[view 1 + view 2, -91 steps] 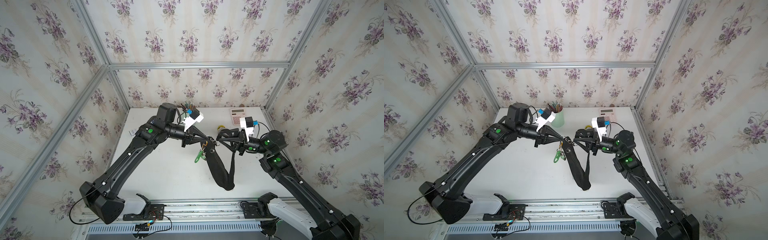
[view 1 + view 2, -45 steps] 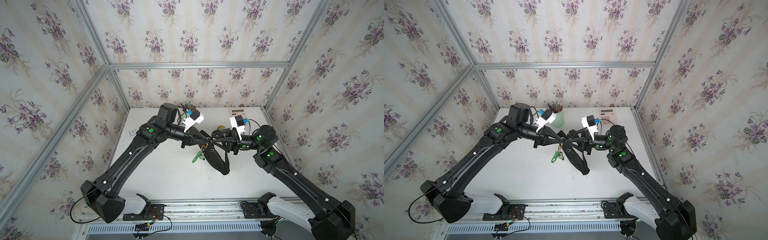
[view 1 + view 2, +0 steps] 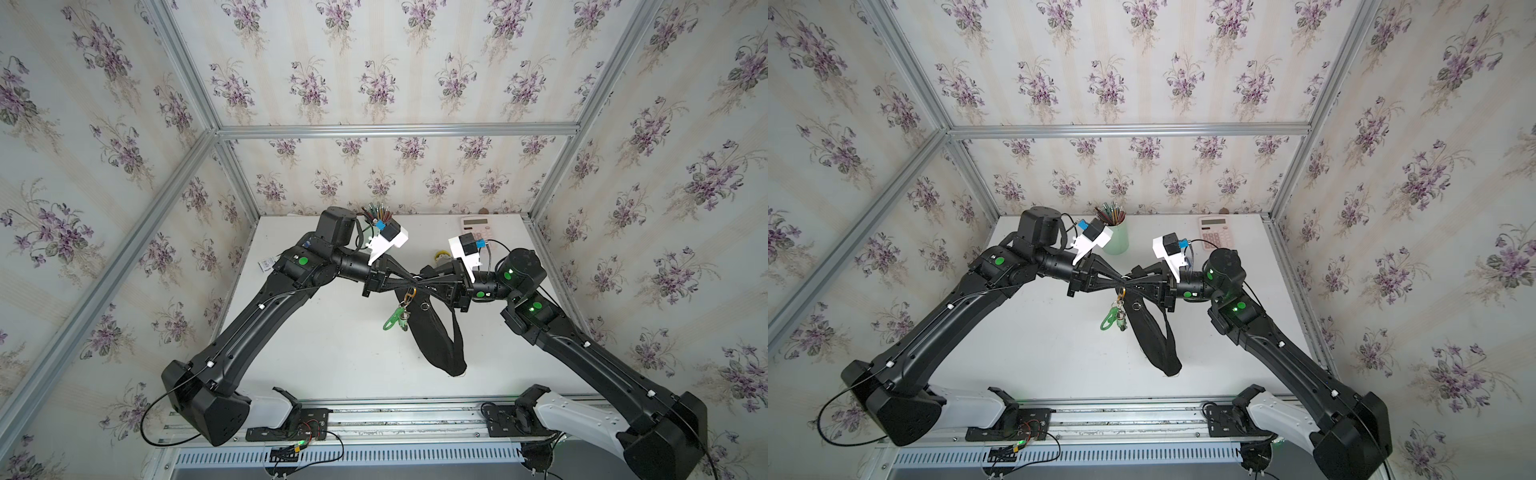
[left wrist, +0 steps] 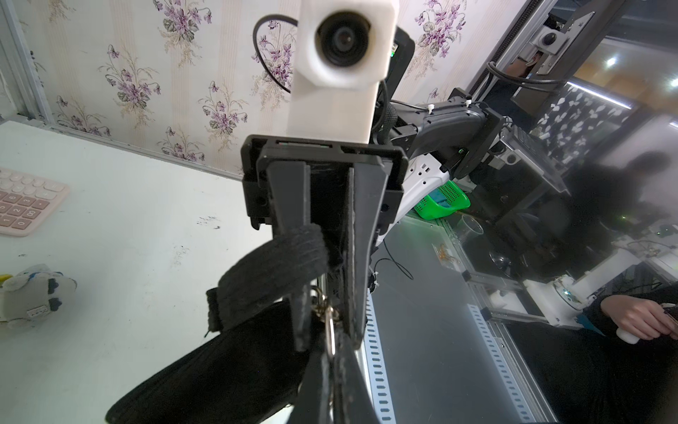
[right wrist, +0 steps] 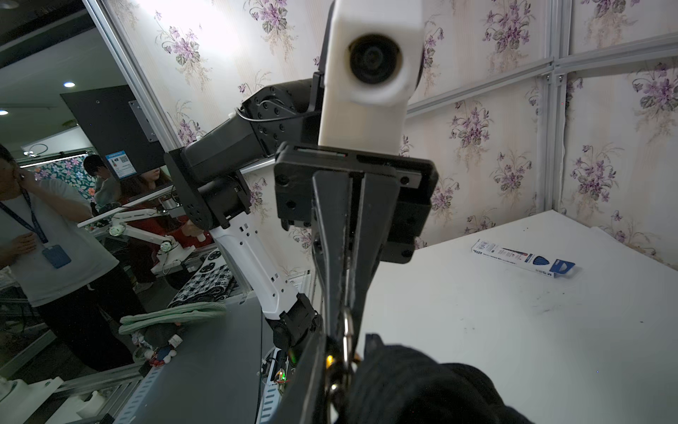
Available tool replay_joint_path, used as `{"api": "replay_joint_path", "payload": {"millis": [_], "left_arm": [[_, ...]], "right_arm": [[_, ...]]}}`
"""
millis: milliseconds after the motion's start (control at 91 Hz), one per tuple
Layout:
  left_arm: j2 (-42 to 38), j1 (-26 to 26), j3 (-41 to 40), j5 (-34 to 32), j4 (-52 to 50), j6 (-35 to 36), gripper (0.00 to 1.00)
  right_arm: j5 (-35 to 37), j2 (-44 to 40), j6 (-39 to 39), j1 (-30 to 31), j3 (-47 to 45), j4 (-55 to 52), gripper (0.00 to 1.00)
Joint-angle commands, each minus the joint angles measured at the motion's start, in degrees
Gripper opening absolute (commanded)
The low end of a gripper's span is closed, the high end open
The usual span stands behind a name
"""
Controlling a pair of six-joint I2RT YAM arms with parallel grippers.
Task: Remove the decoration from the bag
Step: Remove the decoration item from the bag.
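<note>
Closing in from the right over the last second, the right gripper (image 3: 421, 284) now meets the left gripper (image 3: 409, 278) tip to tip above the white table (image 3: 332, 357), and its jaws have drawn much nearer together. We see the left gripper clamped tight on the top end of the black bag (image 3: 434, 332). The right wrist view shows a silver ring (image 5: 346, 326) pinched between its fingers.

In the left wrist view, the right gripper's jaws stand a narrow gap apart. The bag's metal links (image 4: 324, 306) sit between them and the black strap (image 4: 271, 268) loops across one finger. We cannot tell whether they pinch anything.

The bag hangs from the meeting point and droops toward the table's near edge. The decoration (image 3: 398, 318) dangles from that same top end, just below both grippers' tips, on the left arm's side of the bag. Its gold clasp (image 3: 410, 292) is uppermost, with the green loop and charm lowest.

At the far edge stand a pen cup (image 3: 1116, 241) and a pink calculator (image 3: 1214, 237). A grey plush toy (image 4: 33, 290) lies on the table apart from the bag, and a blue-and-white packet (image 5: 524, 258) lies near the left wall.
</note>
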Motion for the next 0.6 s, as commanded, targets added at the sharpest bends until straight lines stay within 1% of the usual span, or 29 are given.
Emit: {"api": "replay_joint_path", "payload": {"millis": [0,66,209,286,352,396,462,560,593], "left_arm": [[-0.3,-0.1,-0.2,1.7,2.5,0.1,0.00],[-0.3,-0.1,-0.4,1.6,2.6,0.2,0.00],[-0.3,-0.1,-0.7,1.5,2.6,0.4,0.00],[-0.3,-0.1,-0.8,1.7,2.7,0.3,0.00],[-0.3,-0.1,-0.8,1.8,2.9,0.4,0.00],[-0.3,-0.1,-0.9,1.8,2.9,0.4,0.00],[-0.3,-0.2,-1.1,1.8,2.9,0.5,0.00],[-0.6,-0.1,-1.7,2.1,3.7,0.3,0.00],[-0.9,-0.1,-2.2,2.3,4.5,0.0,0.05]], "right_arm": [[0.5,0.1,-0.8,0.2,0.5,-0.3,0.09],[0.5,0.0,-0.7,0.2,0.6,-0.3,0.08],[0.4,-0.4,-0.7,0.2,0.6,-0.5,0.15],[0.3,-0.4,-0.7,0.2,0.6,-0.6,0.16],[0.3,-0.5,-0.7,0.2,0.7,-1.0,0.14],[0.3,-0.5,-0.8,0.2,0.7,-1.1,0.10],[0.5,-0.6,-0.7,0.2,0.7,-1.1,0.00],[1.0,-0.8,-0.6,0.2,0.8,-1.4,0.00],[1.1,-0.9,-0.6,0.2,0.8,-1.5,0.00]]}}
